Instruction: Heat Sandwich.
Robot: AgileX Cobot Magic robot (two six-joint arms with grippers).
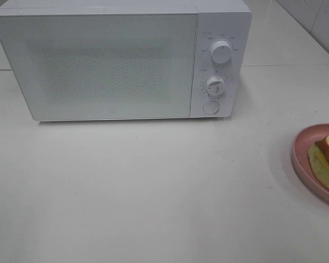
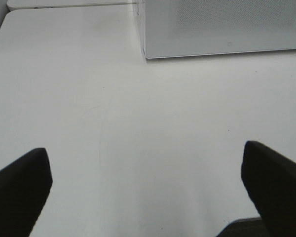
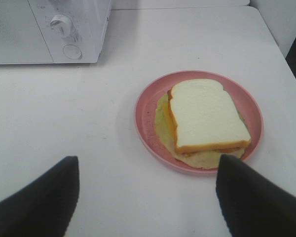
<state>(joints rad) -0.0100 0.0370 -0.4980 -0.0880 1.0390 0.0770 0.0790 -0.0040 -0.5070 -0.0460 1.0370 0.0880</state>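
White microwave [image 1: 120, 60] set at the far side of the table [image 1: 153, 192], door shut, two knobs [image 1: 221, 52] and a button on its right panel. Sandwich [image 3: 207, 116] seen lying flat on a pink plate [image 3: 148, 116] at the table's right edge, well apart from the microwave. Left gripper [image 2: 147, 185] spread wide over bare table, nothing held. Right gripper [image 3: 148, 190] also spread, empty, positioned just near of the plate.
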